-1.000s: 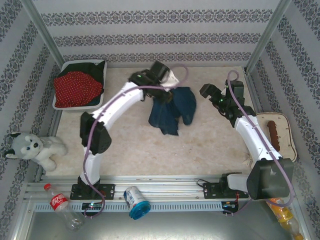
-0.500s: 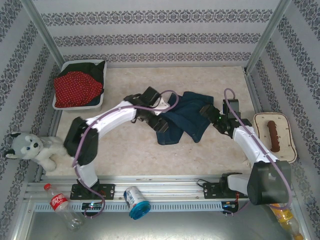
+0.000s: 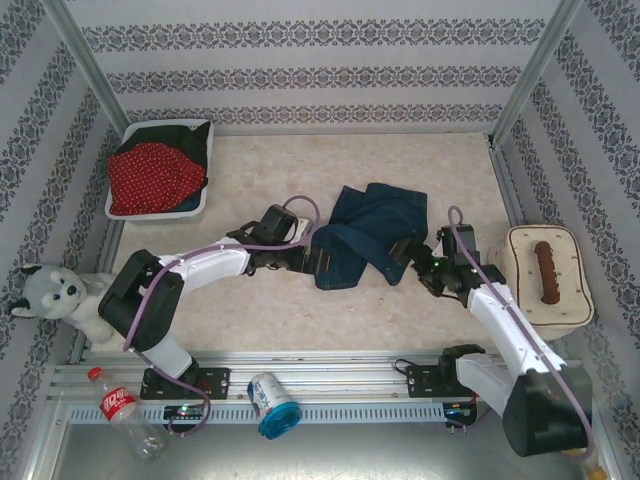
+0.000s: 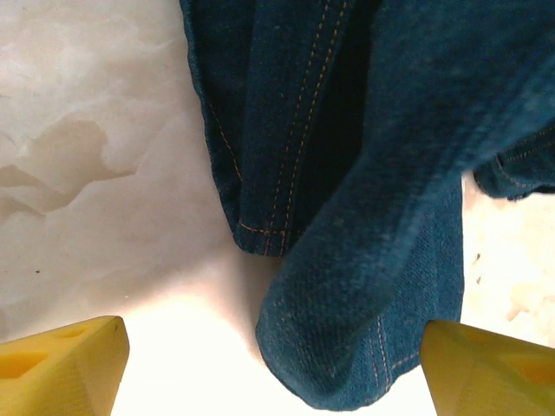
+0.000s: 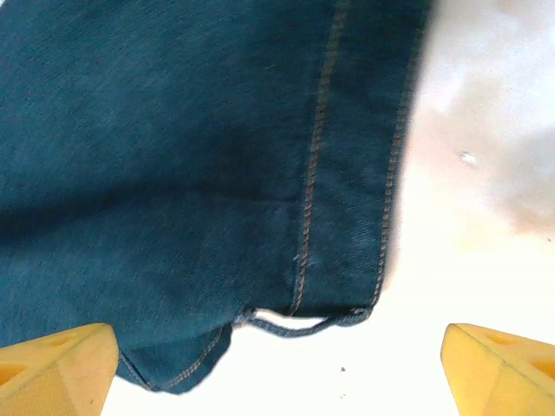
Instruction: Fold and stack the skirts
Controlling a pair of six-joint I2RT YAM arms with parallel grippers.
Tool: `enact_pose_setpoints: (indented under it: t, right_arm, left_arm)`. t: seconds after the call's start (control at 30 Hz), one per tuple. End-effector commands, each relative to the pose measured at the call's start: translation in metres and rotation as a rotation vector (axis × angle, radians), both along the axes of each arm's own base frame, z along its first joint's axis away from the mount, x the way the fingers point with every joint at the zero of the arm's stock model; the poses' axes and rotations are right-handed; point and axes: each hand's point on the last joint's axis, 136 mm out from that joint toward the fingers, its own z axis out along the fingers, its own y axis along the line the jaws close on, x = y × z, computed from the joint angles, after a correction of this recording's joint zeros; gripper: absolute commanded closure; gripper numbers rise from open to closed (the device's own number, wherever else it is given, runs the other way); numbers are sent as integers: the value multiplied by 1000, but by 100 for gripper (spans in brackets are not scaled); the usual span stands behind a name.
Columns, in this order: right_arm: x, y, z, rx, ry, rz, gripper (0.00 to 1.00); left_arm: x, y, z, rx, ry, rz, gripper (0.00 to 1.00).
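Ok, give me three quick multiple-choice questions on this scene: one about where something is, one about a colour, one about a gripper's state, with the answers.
1. Where is the red polka-dot skirt?
A) in the white basket at the table's far left corner
B) spread out mid-table
C) on the floor

2. What colour is the pair of jeans lying mid-table?
A) black
B) dark blue
C) white

3. How is the left gripper?
A) shut on the jeans
B) shut on nothing
C) open, holding nothing

Answers: 1 A, the red cloth lies inside the basket. 2 B, it is blue denim with tan stitching. 3 C, its yellow fingers stand wide apart, clamping nothing.
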Motion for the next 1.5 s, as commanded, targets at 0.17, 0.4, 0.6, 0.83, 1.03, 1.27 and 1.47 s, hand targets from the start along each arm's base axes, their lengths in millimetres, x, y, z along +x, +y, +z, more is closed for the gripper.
enact_pose_setpoints:
  t: [0.17, 0.4, 0.6, 0.83, 1.03, 1.27, 1.47]
  right_arm:
    - [-10, 28, -19, -368, -153, 301, 4]
    - [9, 5, -47, -680, -134, 262, 4]
    - [35, 28, -51, -747, -147, 391, 50]
    - [48, 2, 73, -756, -389, 325, 100]
    - [52, -8, 193, -601, -622, 356, 100]
    - [52, 3, 262, -645, -779, 454, 100]
    - [34, 8, 277, -635, -801, 523, 100]
  left_arm:
    - [-7, -35, -12, -63, 24, 10, 18]
    - [-10, -33, -34, -1, 90, -3, 26]
    - [-8, -27, -35, 47, 94, 10, 76]
    - [27, 68, 88, 243, -216, 193, 100]
    - [47, 140, 220, 304, -462, 302, 100]
    - [47, 135, 302, 285, -627, 235, 100]
    - [36, 156, 324, 371, -617, 277, 100]
